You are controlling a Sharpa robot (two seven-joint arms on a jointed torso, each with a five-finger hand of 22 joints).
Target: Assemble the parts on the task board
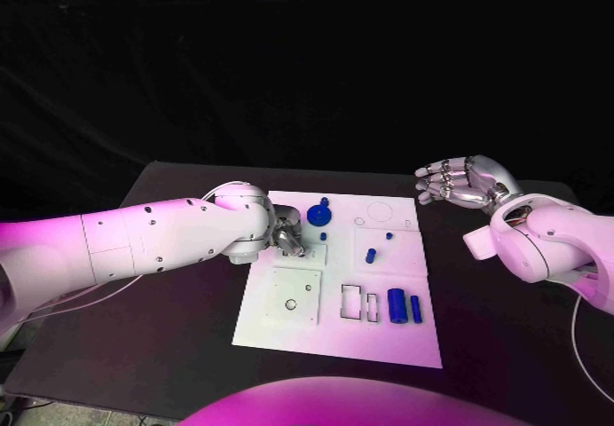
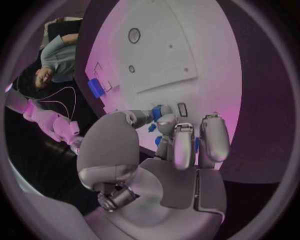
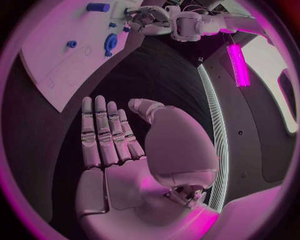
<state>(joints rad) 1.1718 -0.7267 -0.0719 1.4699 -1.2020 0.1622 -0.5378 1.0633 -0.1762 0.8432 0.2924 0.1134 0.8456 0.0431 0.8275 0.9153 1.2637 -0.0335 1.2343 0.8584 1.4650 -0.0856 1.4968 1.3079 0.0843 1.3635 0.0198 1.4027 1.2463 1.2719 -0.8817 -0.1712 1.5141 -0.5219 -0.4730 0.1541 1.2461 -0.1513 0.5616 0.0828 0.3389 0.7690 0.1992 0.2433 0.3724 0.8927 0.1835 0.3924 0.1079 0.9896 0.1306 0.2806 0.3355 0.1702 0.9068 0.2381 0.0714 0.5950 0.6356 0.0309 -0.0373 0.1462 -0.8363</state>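
On the white task board (image 1: 384, 342) in the head view, small rigid blue plastic parts (image 1: 398, 305) lie light and slippery, best pinched across their sides, while the left hand (image 2: 181, 145), in its wrist view, pinches one and the right hand (image 3: 125, 150) hangs spread, holding nothing.

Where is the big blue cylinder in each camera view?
Head view: the big blue cylinder lies on the near part of the task board, beside a thinner blue piece.
Left wrist view: it lies at the board's edge, away from the fingers.
Right wrist view: it lies on the board, past the blue disc.
Shared landmark: the left hand on the board.
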